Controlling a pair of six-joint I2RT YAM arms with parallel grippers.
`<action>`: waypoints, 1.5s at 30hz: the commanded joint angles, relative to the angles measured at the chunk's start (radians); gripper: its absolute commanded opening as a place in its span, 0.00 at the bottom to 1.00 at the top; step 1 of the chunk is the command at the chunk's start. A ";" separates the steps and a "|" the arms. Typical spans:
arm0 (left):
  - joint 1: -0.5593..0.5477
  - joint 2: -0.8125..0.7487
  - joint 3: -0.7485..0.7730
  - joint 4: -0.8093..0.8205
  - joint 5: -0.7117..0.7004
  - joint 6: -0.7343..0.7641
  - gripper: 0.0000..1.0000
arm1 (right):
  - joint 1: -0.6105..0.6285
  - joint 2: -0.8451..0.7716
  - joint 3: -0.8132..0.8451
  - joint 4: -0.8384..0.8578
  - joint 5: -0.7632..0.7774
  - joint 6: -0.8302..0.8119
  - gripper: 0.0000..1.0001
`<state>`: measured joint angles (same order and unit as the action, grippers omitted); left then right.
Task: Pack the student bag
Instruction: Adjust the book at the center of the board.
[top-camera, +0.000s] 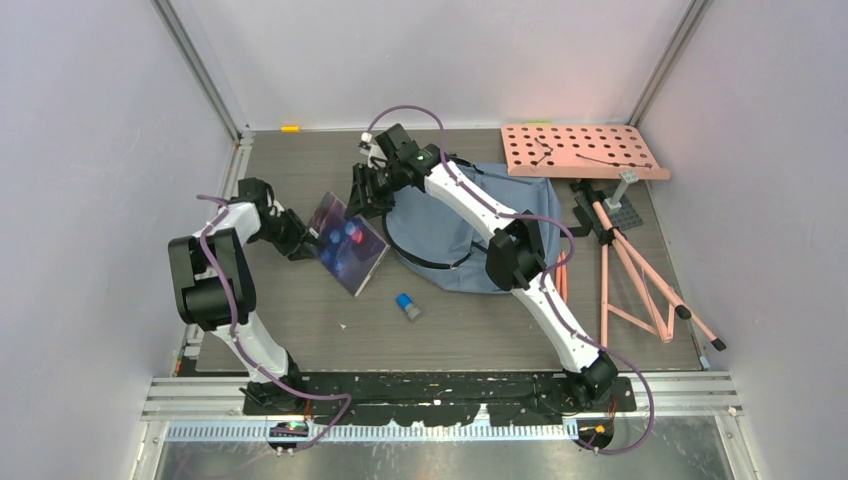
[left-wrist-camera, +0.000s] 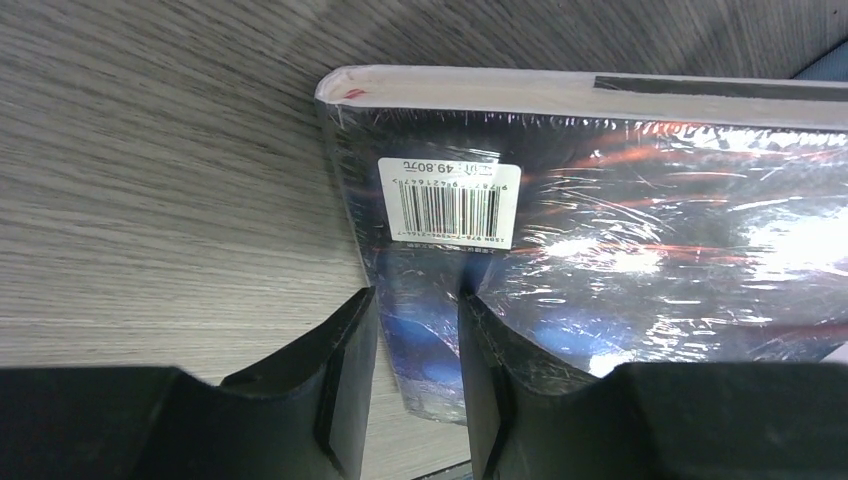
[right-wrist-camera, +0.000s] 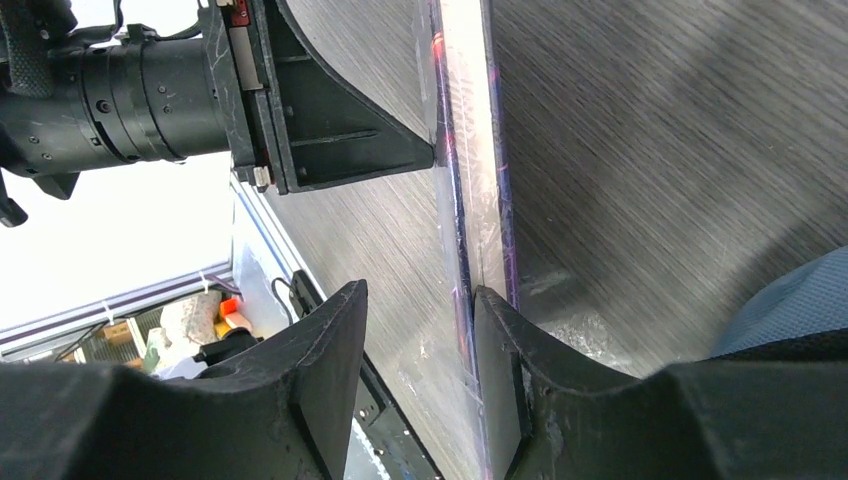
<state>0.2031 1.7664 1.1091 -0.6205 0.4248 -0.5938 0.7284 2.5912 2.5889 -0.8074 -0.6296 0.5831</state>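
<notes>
Bag (top-camera: 470, 235) overhead and in right claw view; left claw (left-wrist-camera: 418, 345) view shows book's (left-wrist-camera: 600, 230) barcode

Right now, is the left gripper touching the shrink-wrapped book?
Touching. In the left wrist view the left gripper has a fingertip against the plastic wrap.

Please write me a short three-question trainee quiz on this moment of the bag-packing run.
1. True or false: both arms grip the same book.
2. Which item lies loose on the table between the arms' bases and the bag? A) a blue-capped bottle B) a red mug C) a pair of scissors
3. Fill in: the white sticker on the book's shrink-wrapped cover carries a ____.

Key
1. False: the left fingers only touch the book's cover, without gripping it.
2. A, the bottle.
3. Barcode.
</notes>
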 joint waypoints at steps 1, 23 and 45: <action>-0.048 -0.009 -0.033 0.070 0.070 -0.016 0.38 | 0.057 -0.100 0.027 0.062 -0.055 -0.009 0.49; -0.285 0.174 0.083 0.159 0.186 -0.074 0.40 | -0.148 -0.469 -0.533 0.078 0.136 -0.130 0.72; -0.288 0.180 0.109 0.119 0.161 -0.026 0.40 | -0.157 -0.343 -0.619 0.082 0.014 -0.219 0.74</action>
<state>-0.0715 1.9335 1.1950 -0.5045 0.6106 -0.6460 0.5354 2.2047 1.9087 -0.7448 -0.5545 0.3882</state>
